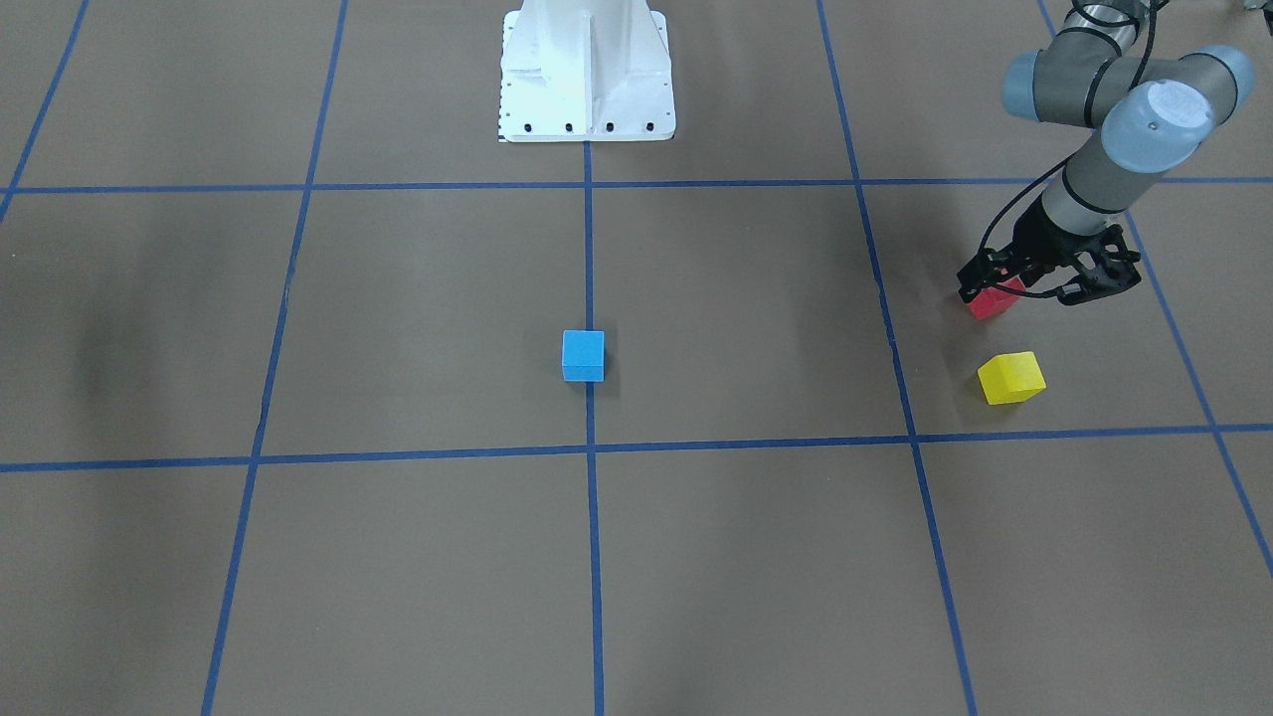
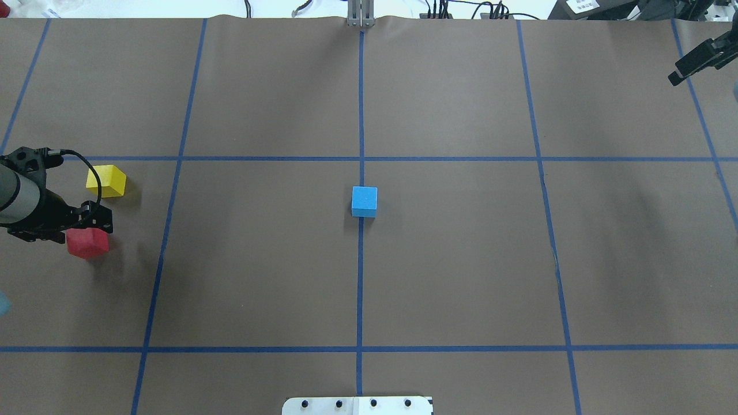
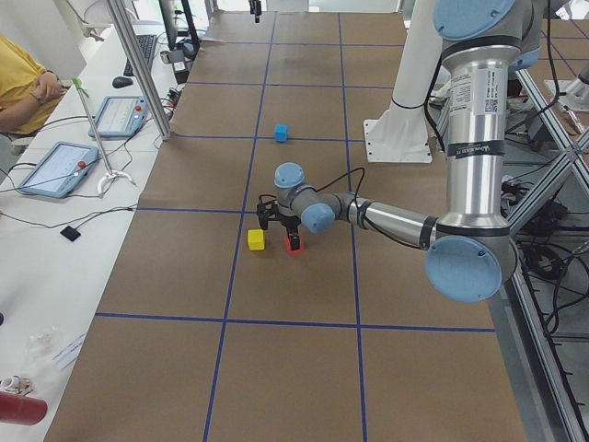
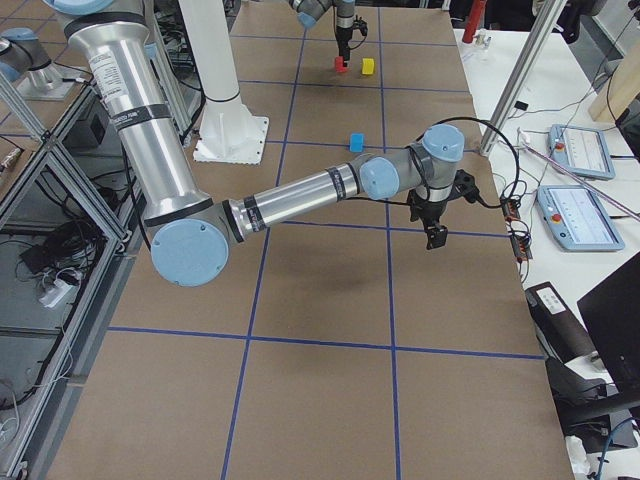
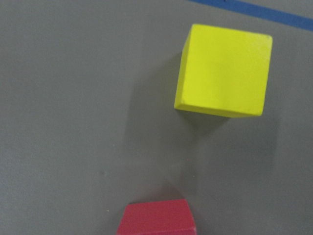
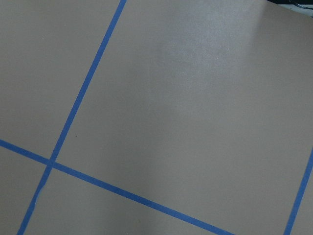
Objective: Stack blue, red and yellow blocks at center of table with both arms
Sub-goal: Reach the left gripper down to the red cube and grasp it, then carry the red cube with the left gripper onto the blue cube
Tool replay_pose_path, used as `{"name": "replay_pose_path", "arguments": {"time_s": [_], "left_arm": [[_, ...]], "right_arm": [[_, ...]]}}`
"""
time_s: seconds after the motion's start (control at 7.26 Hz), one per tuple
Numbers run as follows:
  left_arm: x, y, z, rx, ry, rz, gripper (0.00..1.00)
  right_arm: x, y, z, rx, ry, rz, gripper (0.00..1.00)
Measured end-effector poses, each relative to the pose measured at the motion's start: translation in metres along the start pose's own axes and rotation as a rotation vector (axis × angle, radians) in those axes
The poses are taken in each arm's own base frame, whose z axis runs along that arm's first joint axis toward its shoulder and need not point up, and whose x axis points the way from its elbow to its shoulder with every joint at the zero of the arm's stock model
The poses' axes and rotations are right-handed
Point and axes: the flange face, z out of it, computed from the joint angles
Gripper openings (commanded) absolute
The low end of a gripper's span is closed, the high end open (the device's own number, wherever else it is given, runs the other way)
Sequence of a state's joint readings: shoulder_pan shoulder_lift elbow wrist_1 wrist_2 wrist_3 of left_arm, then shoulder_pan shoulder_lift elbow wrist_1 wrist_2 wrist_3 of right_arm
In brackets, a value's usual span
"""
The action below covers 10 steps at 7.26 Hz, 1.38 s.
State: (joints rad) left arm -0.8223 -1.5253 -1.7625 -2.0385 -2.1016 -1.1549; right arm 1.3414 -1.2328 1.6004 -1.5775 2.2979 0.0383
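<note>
The blue block [image 1: 583, 355] sits on the table's centre line, also in the overhead view [image 2: 364, 201]. The red block [image 1: 995, 300] and the yellow block [image 1: 1010, 378] lie apart at the table's left end, also overhead, red [image 2: 87, 243] and yellow [image 2: 106, 180]. My left gripper [image 1: 1044, 283] hangs open just over the red block, which lies under one finger's side, not centred. The left wrist view shows the red block [image 5: 156, 218] at the bottom edge and the yellow block [image 5: 224, 70] above it. My right gripper [image 2: 695, 60] hovers at the far right corner; its jaws are open.
The white robot base [image 1: 587, 70] stands at the table's robot side. Blue tape lines [image 2: 361, 115] divide the brown table into squares. Beside the far edge is a bench with tablets [image 3: 55, 166] and a seated person [image 3: 18, 87].
</note>
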Motion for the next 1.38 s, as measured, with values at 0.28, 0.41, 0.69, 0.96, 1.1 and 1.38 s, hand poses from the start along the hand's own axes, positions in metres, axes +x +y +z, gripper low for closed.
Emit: {"name": "replay_pose_path", "arguments": {"time_s": [0.28,0.41,0.69,0.96,1.1,1.38], "left_arm": [[0.003,0.006,0.008,0.009,-0.017,0.017,0.00],[0.005,0.008,0.007,0.011,-0.016,0.027,0.00],[0.025,0.015,-0.018,0.014,0.007,0.053,0.00],[0.099,0.016,-0.075,0.013,0.004,0.098,0.00],[0.157,0.012,-0.101,0.009,0.000,0.123,0.00],[0.282,0.006,-0.140,0.001,0.010,0.168,0.00]], "right_arm": [[0.000,0.001,0.000,0.000,0.000,0.000,1.00],[0.000,0.001,0.000,0.001,0.000,-0.001,1.00],[-0.001,0.001,-0.001,0.001,0.000,-0.002,1.00],[0.000,0.002,0.001,-0.001,0.000,0.002,1.00],[0.001,0.003,0.002,-0.004,0.000,0.007,1.00],[0.005,0.007,0.006,-0.012,0.003,0.017,1.00]]}}
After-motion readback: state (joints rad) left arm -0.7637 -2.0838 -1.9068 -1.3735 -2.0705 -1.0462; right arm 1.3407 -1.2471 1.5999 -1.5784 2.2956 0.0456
